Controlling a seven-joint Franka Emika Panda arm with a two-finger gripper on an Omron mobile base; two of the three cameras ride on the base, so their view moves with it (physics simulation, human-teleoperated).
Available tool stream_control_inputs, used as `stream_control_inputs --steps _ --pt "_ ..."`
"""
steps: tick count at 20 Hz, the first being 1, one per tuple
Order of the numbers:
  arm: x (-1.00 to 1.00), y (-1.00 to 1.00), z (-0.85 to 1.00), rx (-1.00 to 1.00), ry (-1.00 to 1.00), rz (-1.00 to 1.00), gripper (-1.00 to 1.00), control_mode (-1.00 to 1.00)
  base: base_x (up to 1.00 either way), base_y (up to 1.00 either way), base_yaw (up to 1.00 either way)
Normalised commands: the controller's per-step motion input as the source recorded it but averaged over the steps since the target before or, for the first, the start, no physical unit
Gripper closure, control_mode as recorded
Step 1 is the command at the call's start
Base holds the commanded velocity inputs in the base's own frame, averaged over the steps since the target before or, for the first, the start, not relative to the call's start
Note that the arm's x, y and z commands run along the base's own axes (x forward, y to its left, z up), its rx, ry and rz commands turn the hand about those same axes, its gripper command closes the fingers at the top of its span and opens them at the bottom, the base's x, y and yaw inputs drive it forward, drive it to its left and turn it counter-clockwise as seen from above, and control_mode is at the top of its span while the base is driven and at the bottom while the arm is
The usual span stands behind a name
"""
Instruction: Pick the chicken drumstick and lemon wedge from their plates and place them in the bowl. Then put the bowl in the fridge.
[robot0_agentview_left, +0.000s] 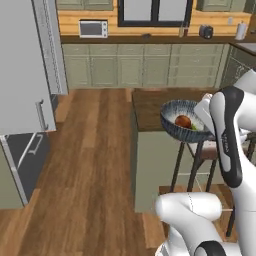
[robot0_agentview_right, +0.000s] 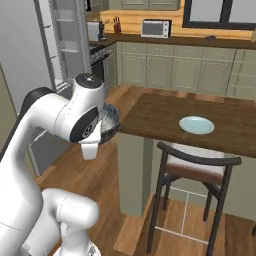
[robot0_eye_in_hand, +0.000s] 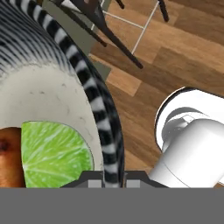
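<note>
1. Bowl (robot0_agentview_left: 186, 120), dark and patterned outside and pale inside, is held in the air off the corner of the wooden counter (robot0_agentview_left: 150, 107), above the floor and a dark stool (robot0_agentview_right: 192, 172).
2. Its striped rim is seen clamped between the narrowly closed jaws of the gripper (robot0_eye_in_hand: 114, 178) in the hand view.
3. Inside the bowl, the reddish-brown chicken drumstick (robot0_agentview_left: 183, 121) and the green lemon wedge (robot0_eye_in_hand: 54, 155) are seen lying side by side, touching.
4. A pale blue plate (robot0_agentview_right: 196, 125) is left flat on the dark brown counter top, well apart from the bowl.
5. The floor (robot0_agentview_left: 95, 165) is laid with warm brown wooden planks, running toward the far wall.
6. Pale green cabinets (robot0_agentview_left: 142, 65) are lined along the far wall under a dark worktop, on which a microwave (robot0_agentview_left: 93, 28) is set.
7. A dark-framed window (robot0_agentview_left: 154, 12) is seen above that worktop.
8. The grey fridge (robot0_agentview_right: 65, 42) is seen at the left with its door swung open and inner shelves exposed.
</note>
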Motion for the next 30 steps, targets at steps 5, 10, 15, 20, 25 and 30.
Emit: stream_control_inputs --steps 5,10,15,20,25,30 --pt "0.00 0.00 0.00 0.00 0.00 0.00 1.00 1.00 1.00 1.00 0.00" --pt "0.00 0.00 0.00 0.00 0.00 0.00 1.00 1.00 1.00 0.69 0.01" --pt "0.00 0.00 0.00 0.00 0.00 0.00 1.00 1.00 1.00 0.39 0.01" --pt "0.00 0.00 0.00 0.00 0.00 0.00 1.00 1.00 1.00 0.12 0.04" --pt "0.00 0.00 0.00 0.00 0.00 0.00 1.00 1.00 1.00 0.54 0.19" --pt "0.00 0.00 0.00 0.00 0.00 0.00 1.00 1.00 1.00 0.62 0.19"
